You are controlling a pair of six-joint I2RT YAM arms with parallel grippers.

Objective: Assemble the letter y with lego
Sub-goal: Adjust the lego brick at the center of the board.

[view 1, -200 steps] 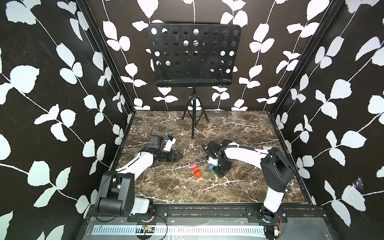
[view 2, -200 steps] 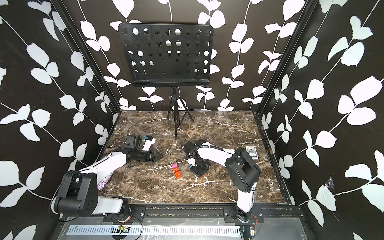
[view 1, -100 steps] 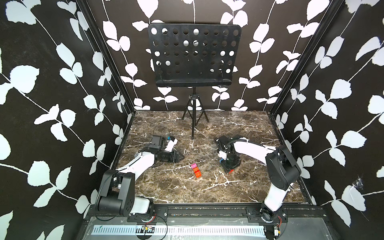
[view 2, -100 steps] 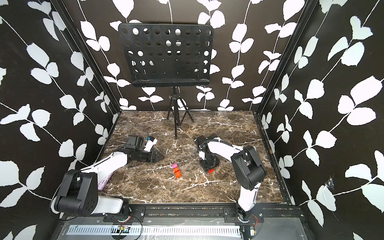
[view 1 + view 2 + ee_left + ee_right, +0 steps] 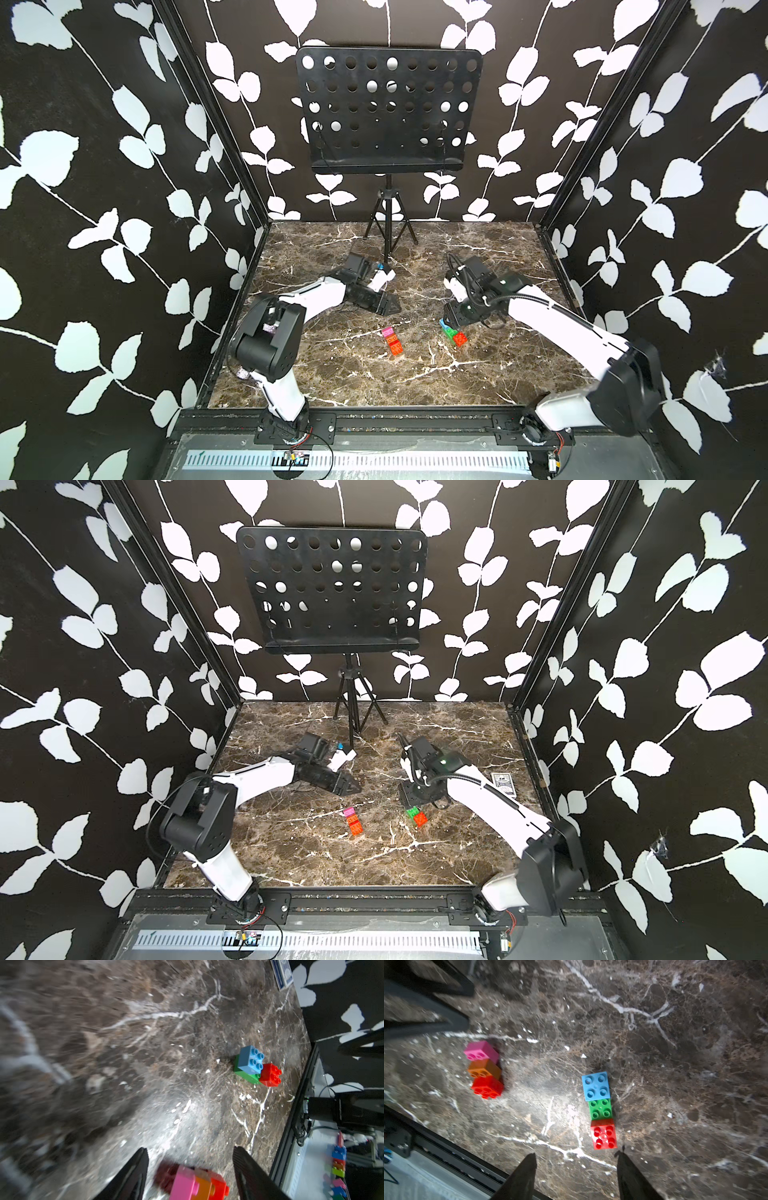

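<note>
Both jaws stood open and empty over the table (image 5: 332,374);
pink-orange-red stack (image 5: 485,1070) lay near left jaws; blue-green-red piece (image 5: 600,1108) by right jaws.

The lego (image 5: 600,1109) is pink, brown-orange, orange-red, light blue, green and red; the table (image 5: 695,1064) is white-veined brown marble.

Open marble (image 5: 419,347) between pink-topped stack (image 5: 392,343) and green-based stack (image 5: 454,335); tripod (image 5: 388,232) blocks rear.
</note>
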